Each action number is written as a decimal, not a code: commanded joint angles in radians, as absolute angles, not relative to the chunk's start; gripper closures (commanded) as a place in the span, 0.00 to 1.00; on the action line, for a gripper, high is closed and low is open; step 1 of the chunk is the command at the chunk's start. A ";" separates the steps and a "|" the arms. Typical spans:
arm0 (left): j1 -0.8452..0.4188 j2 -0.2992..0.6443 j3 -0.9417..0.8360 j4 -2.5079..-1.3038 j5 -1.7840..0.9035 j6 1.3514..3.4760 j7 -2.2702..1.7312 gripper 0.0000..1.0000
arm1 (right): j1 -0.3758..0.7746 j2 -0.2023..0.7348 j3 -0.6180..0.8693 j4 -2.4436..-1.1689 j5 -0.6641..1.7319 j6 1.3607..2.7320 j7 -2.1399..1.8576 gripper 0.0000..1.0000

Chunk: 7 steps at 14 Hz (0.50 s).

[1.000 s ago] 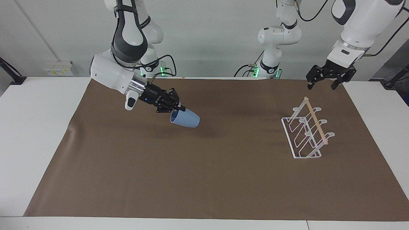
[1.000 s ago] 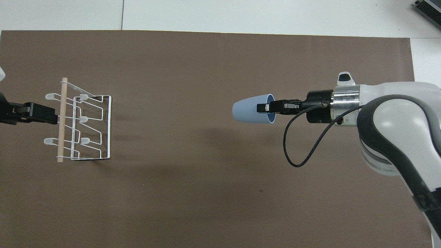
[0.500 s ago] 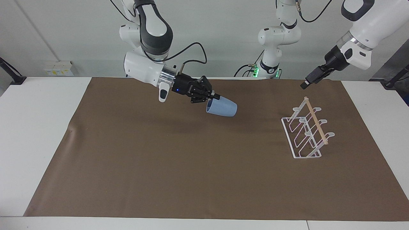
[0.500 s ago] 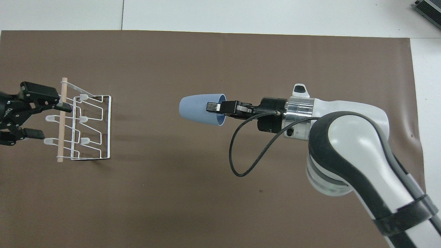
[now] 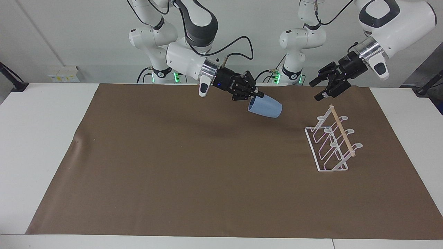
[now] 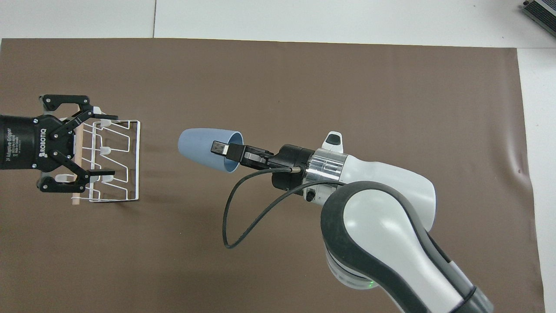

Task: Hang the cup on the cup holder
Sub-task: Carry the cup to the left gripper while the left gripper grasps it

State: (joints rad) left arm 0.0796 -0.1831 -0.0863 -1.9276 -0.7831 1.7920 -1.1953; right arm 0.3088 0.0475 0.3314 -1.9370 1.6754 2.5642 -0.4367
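The cup is hanging tilted over the mat, pinched by its rim in the right gripper, likely for slipping onto the cup holder, while the left gripper is hovering spread wide above the holder.

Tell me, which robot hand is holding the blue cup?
The right gripper holds the cup, pinching its rim, up in the air over the brown mat. The left gripper hangs open and empty above the cup holder.

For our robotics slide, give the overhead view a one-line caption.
Right gripper carries the blue cup by its rim toward the white cup holder; open left gripper waits above it.
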 commanded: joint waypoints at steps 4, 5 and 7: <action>0.071 -0.216 -0.098 -2.014 -0.851 1.891 -1.304 0.00 | 0.333 0.028 0.345 -1.858 1.773 2.641 -0.365 1.00; 0.057 -0.213 -0.100 -2.010 -0.871 1.916 -1.304 0.00 | 0.333 0.022 0.347 -1.855 1.773 2.645 -0.348 1.00; 0.035 -0.186 -0.100 -1.965 -0.906 1.946 -1.293 0.00 | 0.331 0.014 0.347 -1.852 1.773 2.642 -0.330 1.00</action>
